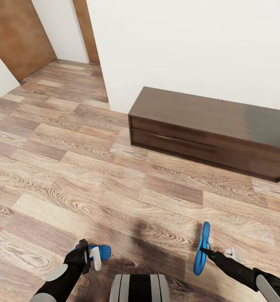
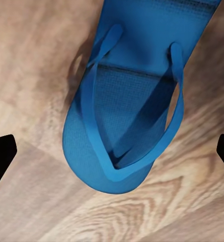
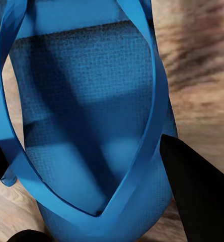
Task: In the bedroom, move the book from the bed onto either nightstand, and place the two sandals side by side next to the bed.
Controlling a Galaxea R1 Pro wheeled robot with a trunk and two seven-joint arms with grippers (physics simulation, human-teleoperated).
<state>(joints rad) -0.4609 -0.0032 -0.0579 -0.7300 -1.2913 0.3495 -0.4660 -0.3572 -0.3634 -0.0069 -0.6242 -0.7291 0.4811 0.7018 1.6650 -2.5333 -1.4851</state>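
Right sandal [image 1: 203, 248]: bright blue flip-flop, held off the floor on its edge, long axis running away from the robot; in the right wrist view [image 3: 86, 126] the strap side faces the camera.
Right gripper [image 1: 205, 251]: dark fingers clamped on the sandal's strap and sole; arm reaches forward low at the robot's right.
Left sandal [image 1: 101, 251]: blue, half hidden behind the wrist, long axis across the view; in the left wrist view [image 2: 127, 106] strap side up, toe end toward the camera.
Left gripper [image 1: 89, 255]: open and empty; fingertips [image 2: 2, 156] stand wide at either edge.
Floor [image 1: 94, 176]: light-brown wood planks.
Room: white wall [image 1: 190, 42], long low dark cabinet [image 1: 211, 130] against it, brown door [image 1: 14, 33] far left.
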